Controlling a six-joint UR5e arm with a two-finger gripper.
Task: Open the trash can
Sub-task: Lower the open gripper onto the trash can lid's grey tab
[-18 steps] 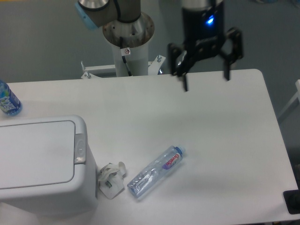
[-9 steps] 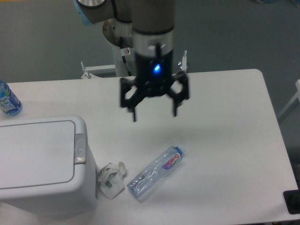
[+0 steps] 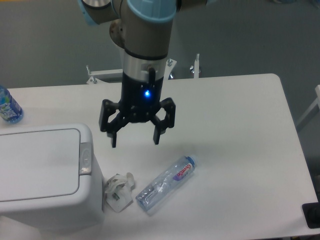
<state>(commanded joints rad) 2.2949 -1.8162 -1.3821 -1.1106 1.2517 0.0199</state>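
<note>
White bin not yet opened, arm swinging in toward it

Black end effector point(image 3: 134, 141) has swept from the far right corner of the counter point(image 3: 240, 150) across and nearer over the last second, and now hangs just right of the trash can point(image 3: 45, 172), above bare counter, its two fingers spread apart and holding nothing. To me that reads as the approach to the latch, with no contact made yet. The trash can sits at the near left corner: a big white boxy bin with rounded corners, its flat lid point(image 3: 37, 164) shut flush, and a small grey latch button point(image 3: 85, 158) on the right edge. A crumpled wrapper point(image 3: 118, 191) lies just beside its base, a clear bottle point(image 3: 166, 183) further right.
</note>
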